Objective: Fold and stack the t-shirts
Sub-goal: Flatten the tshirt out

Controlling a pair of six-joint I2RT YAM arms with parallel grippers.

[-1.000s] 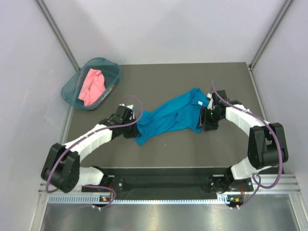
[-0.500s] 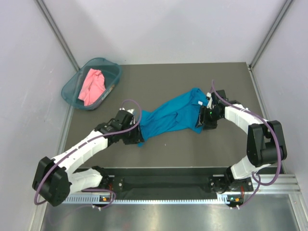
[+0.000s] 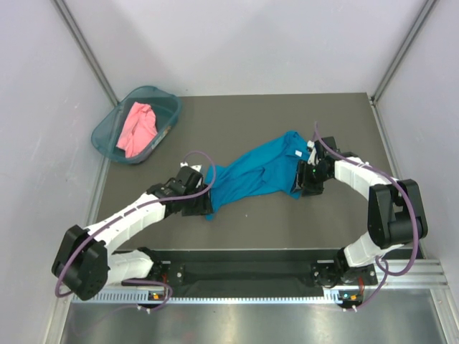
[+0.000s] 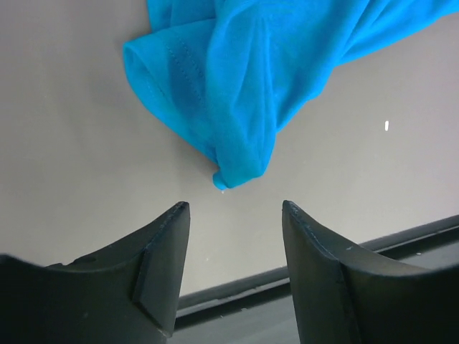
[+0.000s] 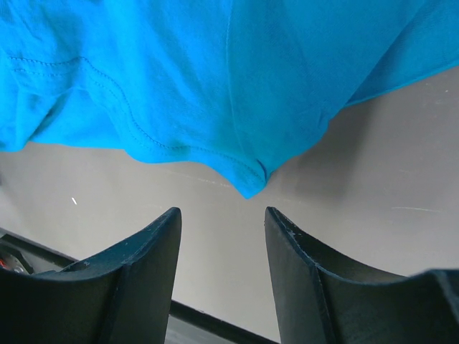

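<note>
Stretching slantwise across the dark surface [image 3: 287, 118], the bunched teal-blue t-shirt [image 3: 258, 172] has its long axis running from near-left to far-right, with one arm at each end of it. The left end effector [image 4: 233, 208] stands parted and grasps nothing. The shirt's near-left corner lies just beyond its fingertips, slightly left of the middle of the gap and not between them. The right end effector [image 5: 221, 213] is likewise parted and empty, with a hemmed corner at the far-right end pointing into its gap from just ahead. Each arm is therefore the nearer one for its own end, and a short advance along the surface looks enough to take cloth. The salmon-pink t-shirt [image 3: 138, 127] sits crumpled in the teal basket [image 3: 168, 115] at the far-left corner, well apart. Bare surface lies beyond and in front of the shirt, though pale walls [image 3: 43, 107] close in both sides.
</note>
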